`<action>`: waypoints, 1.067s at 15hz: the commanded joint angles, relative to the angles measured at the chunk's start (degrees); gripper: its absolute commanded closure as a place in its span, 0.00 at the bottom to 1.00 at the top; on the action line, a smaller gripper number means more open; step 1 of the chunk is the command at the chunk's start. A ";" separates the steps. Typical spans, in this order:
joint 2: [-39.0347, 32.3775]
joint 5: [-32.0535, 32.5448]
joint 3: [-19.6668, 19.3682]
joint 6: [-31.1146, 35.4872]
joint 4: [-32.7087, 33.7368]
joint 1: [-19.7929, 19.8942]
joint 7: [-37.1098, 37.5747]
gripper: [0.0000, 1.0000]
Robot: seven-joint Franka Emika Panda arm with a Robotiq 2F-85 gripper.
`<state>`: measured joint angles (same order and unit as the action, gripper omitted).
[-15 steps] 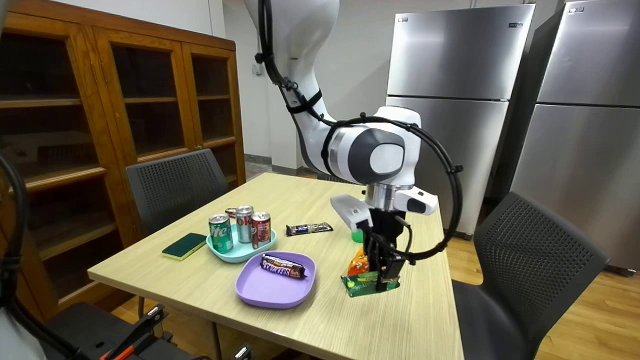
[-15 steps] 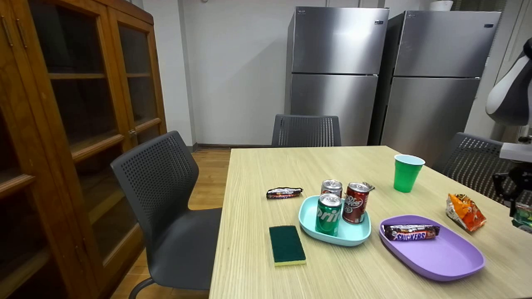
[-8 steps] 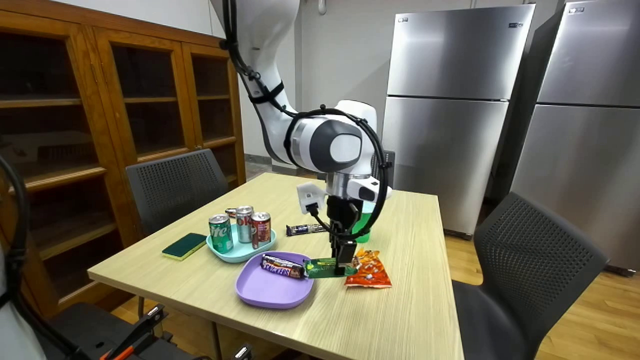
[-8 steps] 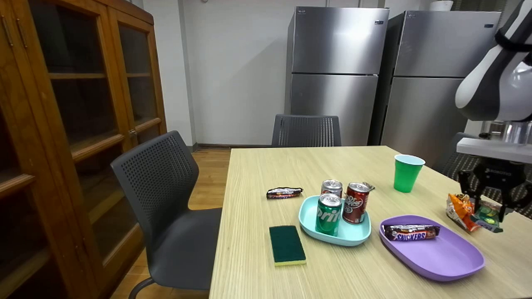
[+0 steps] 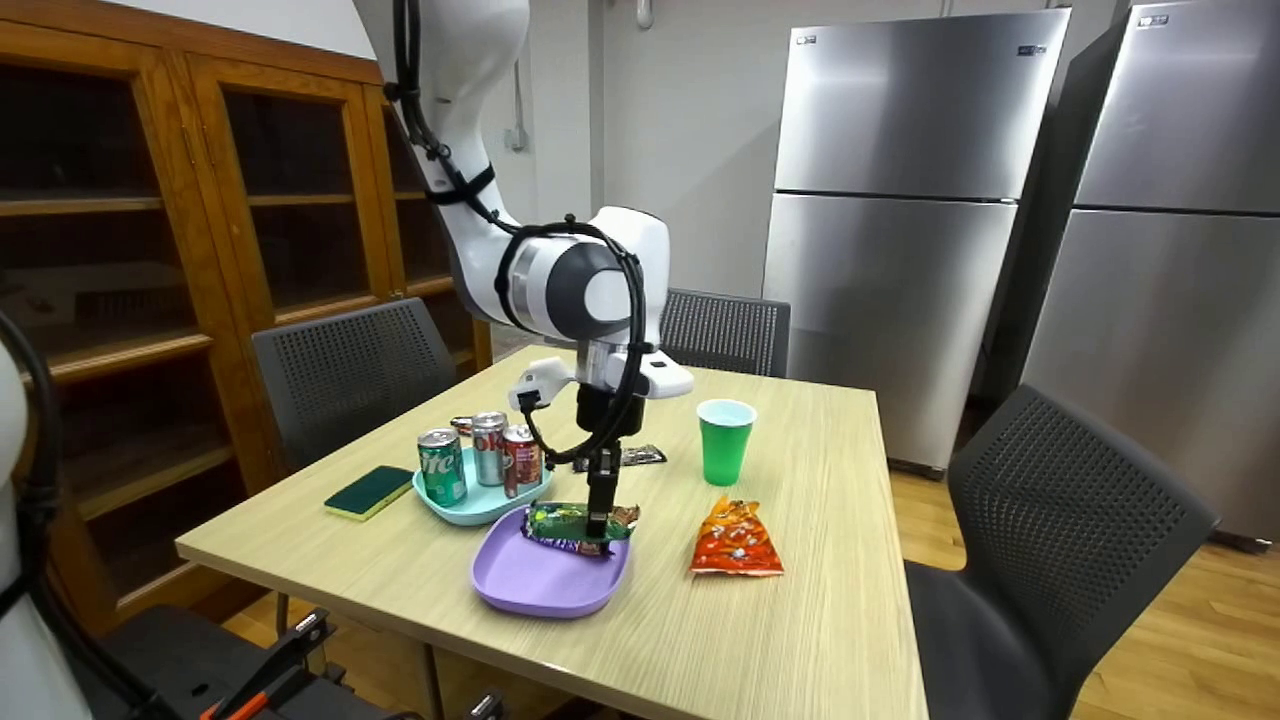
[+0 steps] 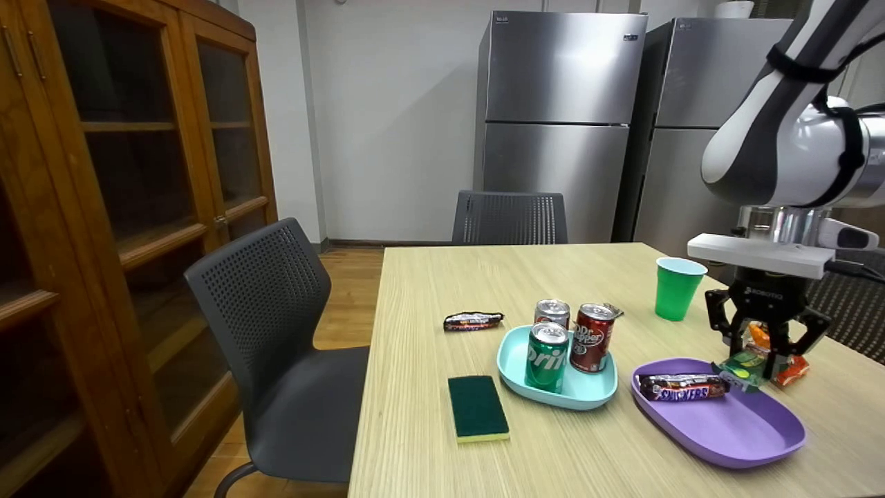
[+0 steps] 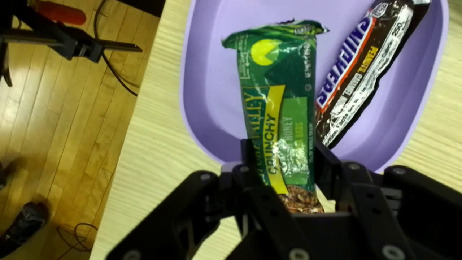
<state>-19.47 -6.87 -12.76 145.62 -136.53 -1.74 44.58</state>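
Note:
My gripper (image 7: 281, 153) is shut on a green granola bar (image 7: 278, 108), with a finger on each long side of the wrapper. The bar is over the purple plate (image 7: 216, 90) in the wrist view, its printed face toward the camera. A brown Snickers bar (image 7: 361, 68) lies in the plate beside it. In an exterior view the gripper (image 5: 598, 540) and granola bar (image 5: 560, 522) partly hide the Snickers (image 5: 570, 547). In an exterior view the granola bar (image 6: 743, 365) is at the plate's far rim, near one end of the Snickers (image 6: 683, 387).
An orange snack bag (image 5: 735, 540) and a green cup (image 5: 725, 445) stand right of the plate. A turquoise plate (image 6: 574, 400) holds three cans, including a green one (image 6: 546, 360). A sponge (image 6: 477, 408) and a dark wrapped bar (image 6: 473, 321) lie on the table. Chairs surround it.
My gripper has carried the granola bar from beside the orange snack bag across to above the purple plate. The snack bag and cup have come into clear view. The other objects stayed put.

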 commanded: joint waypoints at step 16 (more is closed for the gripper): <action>0.54 -0.22 2.51 -0.89 -0.76 -1.24 13.16 0.00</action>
<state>-20.08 -6.90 -10.90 145.62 -137.12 -3.54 56.50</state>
